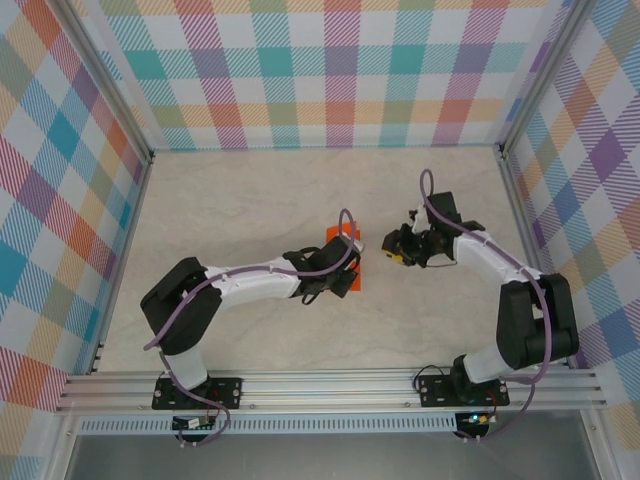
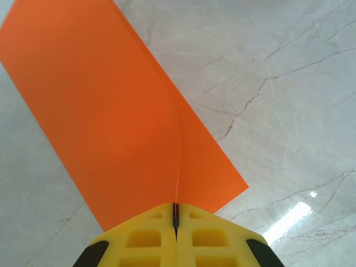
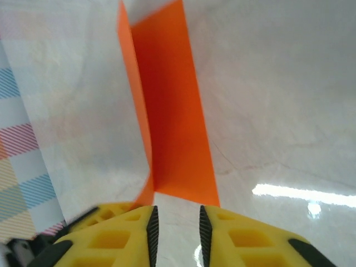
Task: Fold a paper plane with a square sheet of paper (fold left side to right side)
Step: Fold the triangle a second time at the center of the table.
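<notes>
My left tool [image 2: 176,216] is pressed together on the sheet of paper [image 2: 111,111]. It pinches the near edge, where a raised fold runs into the seam between the fingers. In the top view the orange sheet lies at the middle of the counter [image 1: 250,200], partly under that tool. My right tool [image 3: 176,222] is slightly spread, with bare counter showing in the narrow gap, and it holds nothing. Just ahead of it, in the upper middle of the right wrist frame, one flap of the paper stands up and the other lies flat.
</notes>
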`<action>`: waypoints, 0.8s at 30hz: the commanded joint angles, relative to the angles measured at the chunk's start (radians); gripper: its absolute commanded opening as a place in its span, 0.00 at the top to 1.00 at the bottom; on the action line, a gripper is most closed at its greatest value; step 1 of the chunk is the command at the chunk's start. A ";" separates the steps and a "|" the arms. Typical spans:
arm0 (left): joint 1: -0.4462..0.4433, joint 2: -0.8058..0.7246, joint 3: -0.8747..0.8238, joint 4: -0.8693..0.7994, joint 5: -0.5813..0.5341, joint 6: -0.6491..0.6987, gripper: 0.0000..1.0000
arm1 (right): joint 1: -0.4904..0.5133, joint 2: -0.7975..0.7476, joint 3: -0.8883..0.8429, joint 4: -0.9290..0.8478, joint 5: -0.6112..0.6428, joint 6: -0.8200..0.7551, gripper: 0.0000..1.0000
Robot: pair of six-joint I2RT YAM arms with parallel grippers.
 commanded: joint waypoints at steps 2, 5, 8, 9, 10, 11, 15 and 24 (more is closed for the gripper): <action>0.051 -0.040 -0.026 0.048 0.136 -0.056 1.00 | 0.068 0.059 -0.036 0.108 -0.072 0.023 0.81; 0.078 -0.044 -0.034 0.048 0.182 -0.064 1.00 | 0.127 0.111 -0.017 0.126 -0.054 0.042 0.86; 0.095 -0.044 -0.030 0.023 0.201 -0.058 1.00 | 0.171 0.160 0.016 0.103 -0.024 0.056 0.89; 0.099 -0.044 -0.030 0.019 0.205 -0.056 1.00 | 0.181 0.174 0.023 0.097 -0.022 0.059 0.90; 0.105 -0.045 -0.032 0.017 0.212 -0.057 1.00 | 0.193 0.188 0.029 0.091 -0.019 0.063 0.90; 0.111 -0.046 -0.037 0.018 0.219 -0.058 1.00 | 0.202 0.198 0.031 0.087 -0.014 0.067 0.91; 0.128 -0.045 -0.044 0.024 0.226 -0.063 1.00 | 0.222 0.236 0.020 0.096 0.000 0.083 0.92; 0.168 -0.011 -0.020 -0.003 0.237 -0.041 1.00 | 0.229 0.301 0.047 0.008 0.047 0.043 0.92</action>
